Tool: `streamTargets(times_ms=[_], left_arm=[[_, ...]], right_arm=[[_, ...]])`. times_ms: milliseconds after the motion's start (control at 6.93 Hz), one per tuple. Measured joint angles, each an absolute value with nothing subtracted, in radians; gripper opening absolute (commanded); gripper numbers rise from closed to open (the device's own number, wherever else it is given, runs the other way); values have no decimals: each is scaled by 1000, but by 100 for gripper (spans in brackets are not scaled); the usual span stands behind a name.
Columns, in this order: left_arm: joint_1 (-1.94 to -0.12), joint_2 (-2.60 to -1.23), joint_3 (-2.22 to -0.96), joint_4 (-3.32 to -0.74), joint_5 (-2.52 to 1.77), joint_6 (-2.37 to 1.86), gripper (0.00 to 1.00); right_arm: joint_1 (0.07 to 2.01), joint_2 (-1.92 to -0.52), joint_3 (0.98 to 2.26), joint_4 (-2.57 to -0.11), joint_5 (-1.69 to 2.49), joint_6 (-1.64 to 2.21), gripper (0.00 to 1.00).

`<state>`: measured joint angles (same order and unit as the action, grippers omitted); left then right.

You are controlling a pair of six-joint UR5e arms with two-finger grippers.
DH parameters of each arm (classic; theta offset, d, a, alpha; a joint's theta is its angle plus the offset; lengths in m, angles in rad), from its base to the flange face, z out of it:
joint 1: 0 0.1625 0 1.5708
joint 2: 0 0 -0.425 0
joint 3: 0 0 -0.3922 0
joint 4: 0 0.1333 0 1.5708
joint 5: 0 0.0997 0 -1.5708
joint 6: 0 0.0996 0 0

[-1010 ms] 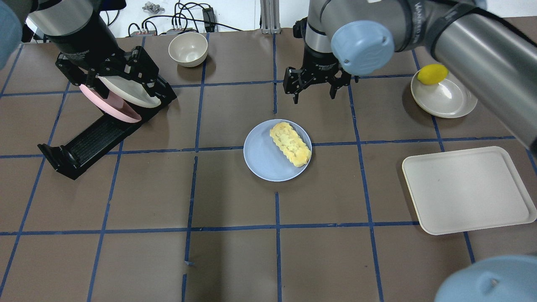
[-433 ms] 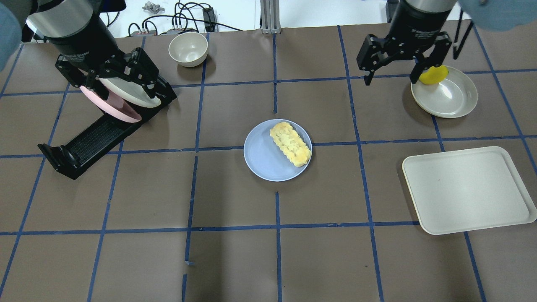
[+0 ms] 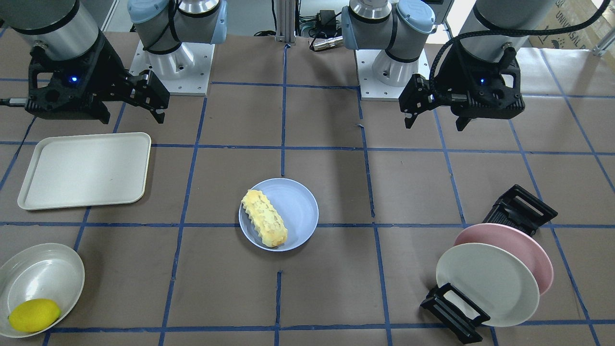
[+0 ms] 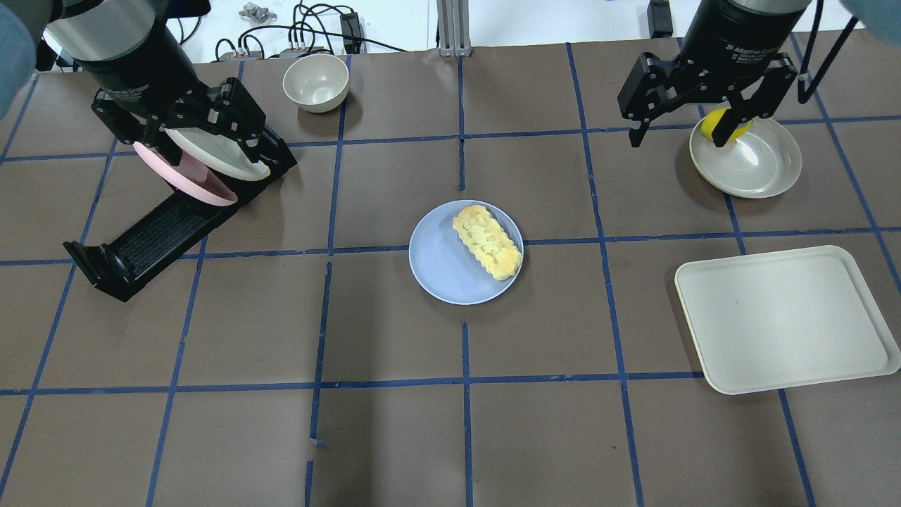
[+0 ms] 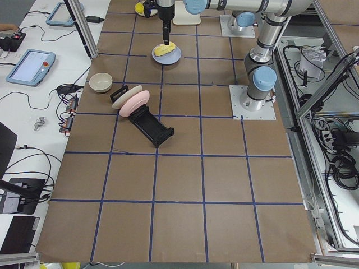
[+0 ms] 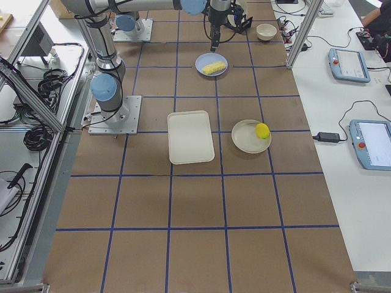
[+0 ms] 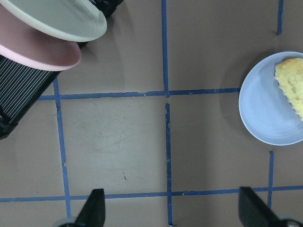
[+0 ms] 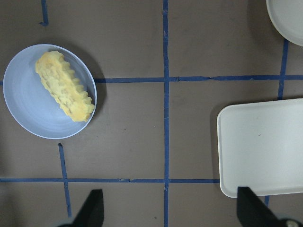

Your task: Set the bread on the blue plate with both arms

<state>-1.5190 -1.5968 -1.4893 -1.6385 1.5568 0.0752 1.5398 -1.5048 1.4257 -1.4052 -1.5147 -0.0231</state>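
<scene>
The bread [image 4: 487, 241] lies diagonally on the right part of the blue plate [image 4: 440, 271] at the table's middle, and nothing holds it. Both also show in the front view, the bread [image 3: 264, 218] on the plate [image 3: 300, 204]. My left gripper [image 4: 199, 143] is open and empty, high over the plate rack at the far left. My right gripper [image 4: 677, 139] is open and empty, high at the far right, beside the lemon plate. The right wrist view shows the whole bread [image 8: 64, 87]. The left wrist view shows only one end of the bread [image 7: 293, 85].
A black rack [image 4: 158, 229] at the left holds a pink plate [image 4: 186, 184] and a cream plate [image 4: 222, 160]. A cream bowl [image 4: 315, 82] stands at the back. A cream plate [image 4: 757, 165] with a lemon [image 3: 33, 315] and a cream tray [image 4: 785, 317] are at the right.
My right arm has swung from above the table's back middle to the far right, over the lemon plate's edge, still open. The left arm, bread and plate have not moved.
</scene>
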Motion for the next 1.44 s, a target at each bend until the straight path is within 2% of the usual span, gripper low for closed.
streamTargets(times_ms=[1443], left_arm=[[-1519, -1603, -1471, -1638, 1554, 75, 100]], right_arm=[[1543, -1505, 1433, -1376, -1517, -36, 100]])
